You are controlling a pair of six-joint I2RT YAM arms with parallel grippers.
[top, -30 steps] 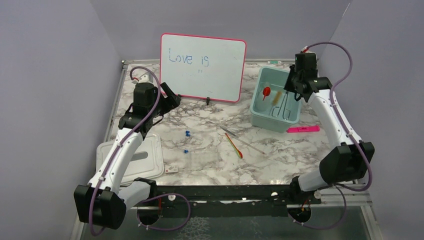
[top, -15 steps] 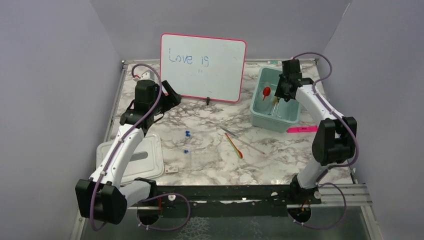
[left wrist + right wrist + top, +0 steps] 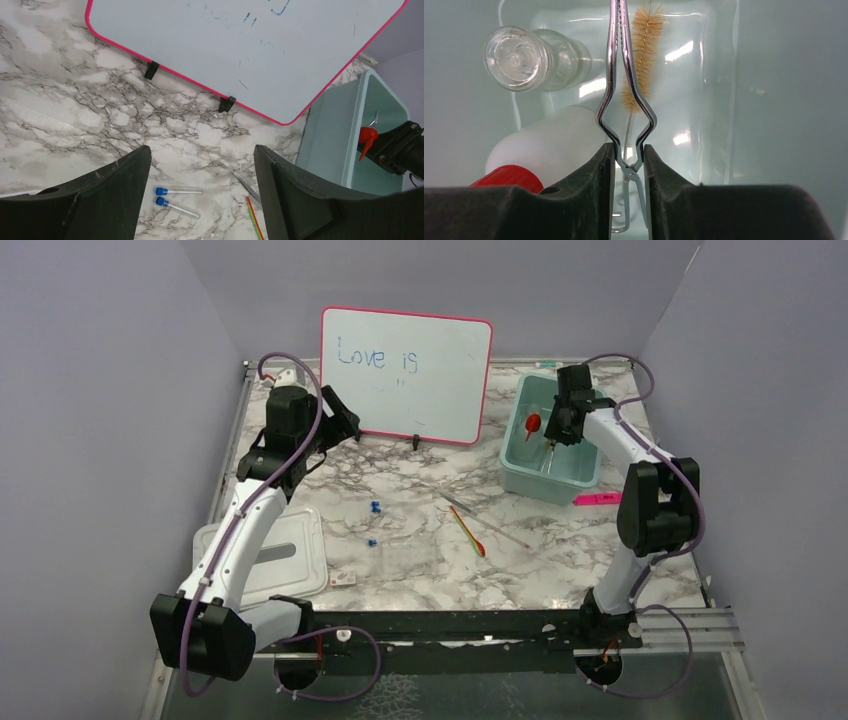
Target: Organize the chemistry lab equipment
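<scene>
so the right gripper [image 3: 626, 159] is clamped on the tongs [image 3: 620, 60], which point down into the bin [image 3: 774, 100], in line with the brush [image 3: 644, 50] and beside the bottle [image 3: 544, 145] and beaker [image 3: 519, 52]; best bet imo is to lower them nearly flat before letting go, steering clear of the glass; left gripper [image 3: 200, 152] hangs jaws apart, holding nothing, above the tubes [image 3: 177, 196] on the table
</scene>
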